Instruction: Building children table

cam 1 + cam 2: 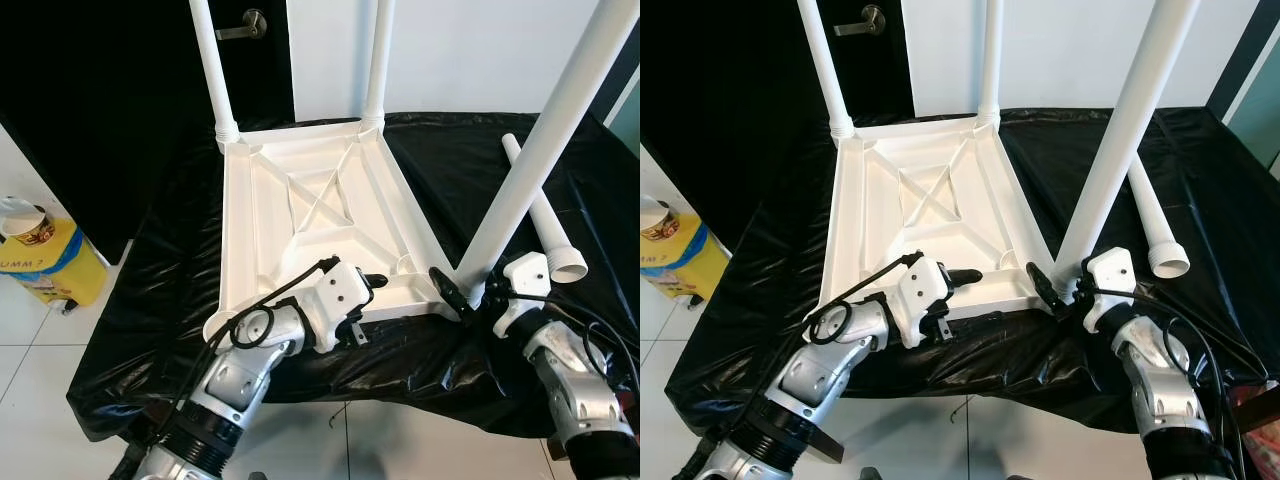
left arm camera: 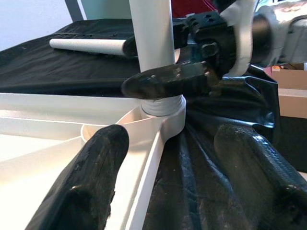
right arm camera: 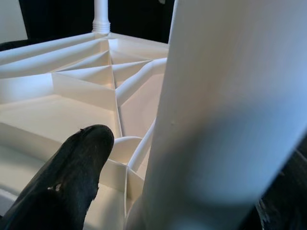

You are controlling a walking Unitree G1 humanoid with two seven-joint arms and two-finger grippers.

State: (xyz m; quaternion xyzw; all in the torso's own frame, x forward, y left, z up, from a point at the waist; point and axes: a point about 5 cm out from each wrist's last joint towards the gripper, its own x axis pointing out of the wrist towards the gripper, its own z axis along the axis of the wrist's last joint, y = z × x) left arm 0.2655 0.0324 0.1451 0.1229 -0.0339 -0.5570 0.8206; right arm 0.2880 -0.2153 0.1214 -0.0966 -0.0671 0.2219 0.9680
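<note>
Right pincer (image 1: 462, 297) gripping leg (image 1: 545, 150), top cut off, left pincer (image 1: 375, 281) agape

The white plastic tabletop (image 1: 310, 225) is flipped upside down showing its ribs, three legs (image 1: 545, 145) screwed in pointing up, fourth leg (image 1: 545, 215) lying loose beside it.

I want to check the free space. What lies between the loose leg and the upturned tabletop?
In the left eye view, between the loose leg and tabletop, only black sheet and the leg held by the right gripper.
</note>
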